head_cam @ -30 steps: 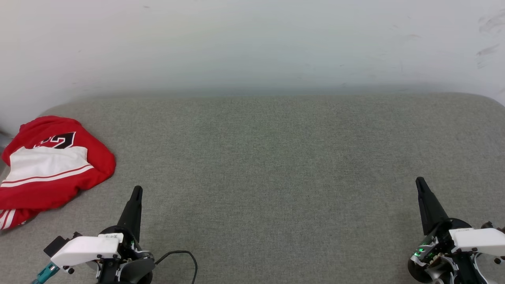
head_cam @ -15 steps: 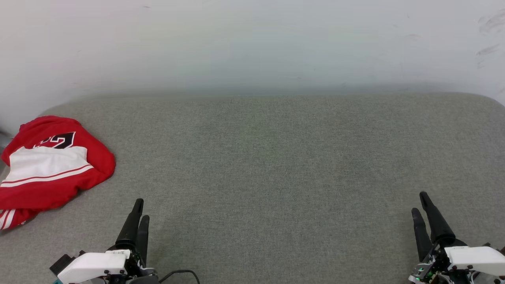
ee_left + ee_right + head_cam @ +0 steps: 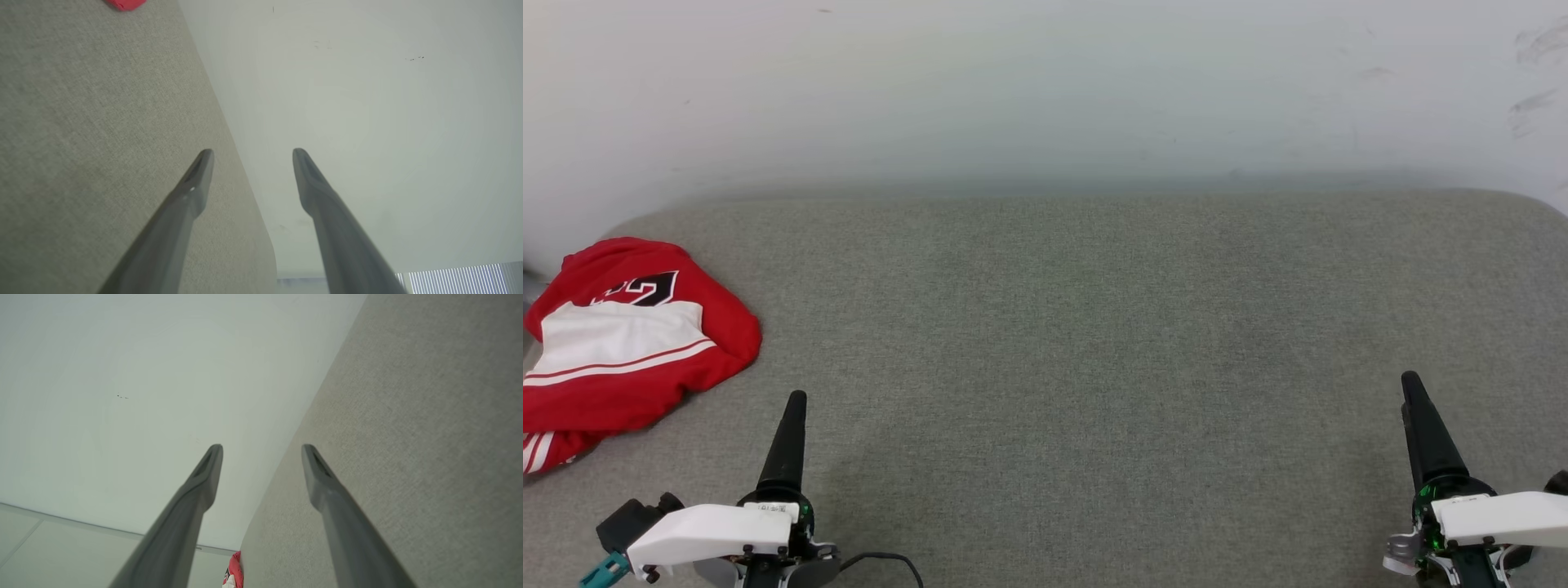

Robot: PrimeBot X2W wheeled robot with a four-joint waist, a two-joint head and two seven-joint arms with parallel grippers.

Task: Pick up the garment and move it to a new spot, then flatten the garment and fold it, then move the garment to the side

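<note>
The garment (image 3: 629,343) lies crumpled at the far left edge of the grey fabric surface (image 3: 1078,327), red with a white striped sleeve and part of a black print showing. A red scrap of it appears at the top of the left wrist view (image 3: 124,4) and at the bottom of the right wrist view (image 3: 233,573). My left gripper (image 3: 792,404) hovers near the front left, to the right of the garment and apart from it. In its wrist view the left gripper (image 3: 249,157) is open and empty. My right gripper (image 3: 1411,388) sits at the front right, also open (image 3: 261,453) with nothing between its fingers.
A pale wall (image 3: 1045,90) rises behind the padded surface, whose back corners are rounded. A black cable (image 3: 890,563) loops beside the left wrist at the bottom edge. A slatted vent (image 3: 461,277) shows low in the left wrist view.
Both grippers went from shut to open. They dipped toward the bottom edge half a second ago and now reach forward again. The garment has not moved.
</note>
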